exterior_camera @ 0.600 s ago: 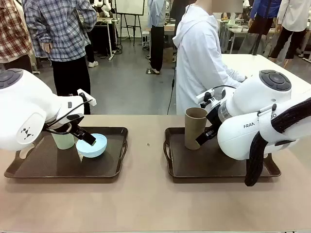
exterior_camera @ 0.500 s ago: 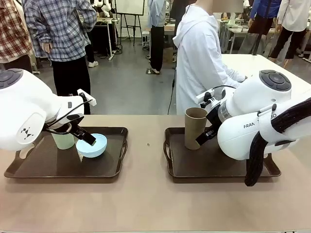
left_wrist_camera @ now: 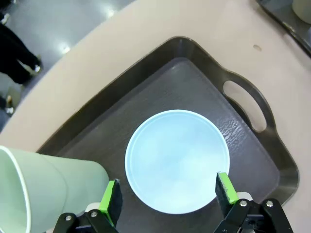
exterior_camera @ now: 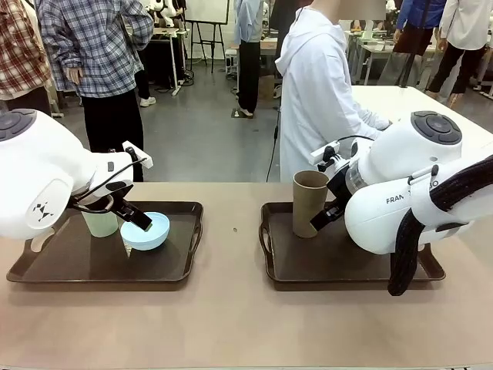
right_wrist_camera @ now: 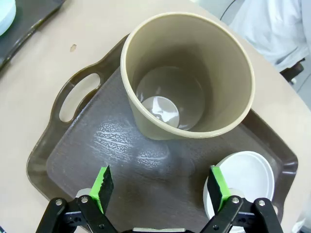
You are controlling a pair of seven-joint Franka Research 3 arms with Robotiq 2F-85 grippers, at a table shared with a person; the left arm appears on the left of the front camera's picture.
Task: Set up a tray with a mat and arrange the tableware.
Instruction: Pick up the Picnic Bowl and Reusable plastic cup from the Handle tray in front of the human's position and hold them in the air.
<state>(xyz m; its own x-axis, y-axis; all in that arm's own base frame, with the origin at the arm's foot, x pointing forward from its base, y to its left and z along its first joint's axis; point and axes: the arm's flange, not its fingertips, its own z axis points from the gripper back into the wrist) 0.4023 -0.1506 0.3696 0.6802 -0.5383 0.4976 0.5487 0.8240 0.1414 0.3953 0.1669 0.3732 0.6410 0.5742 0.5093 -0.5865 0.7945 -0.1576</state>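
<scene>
Two dark brown trays lie on the table. On the left tray (exterior_camera: 46,270) stand a pale green cup (exterior_camera: 99,223) and a light blue bowl (exterior_camera: 146,230). My left gripper (exterior_camera: 132,227) hovers open just over the bowl; in the left wrist view the light blue bowl (left_wrist_camera: 177,160) lies between its green pads (left_wrist_camera: 110,203), with the pale green cup (left_wrist_camera: 46,190) beside them. On the right tray (exterior_camera: 308,266) stands the brown cup (exterior_camera: 310,203). My right gripper (right_wrist_camera: 161,187) is open above that tray, with the brown cup (right_wrist_camera: 187,77) ahead and the white bowl (right_wrist_camera: 245,178) by one pad.
A person in a white coat (exterior_camera: 320,92) stands at the far side of the table, behind the right tray. Bare tabletop (exterior_camera: 231,231) separates the two trays. Other people stand farther back on the floor.
</scene>
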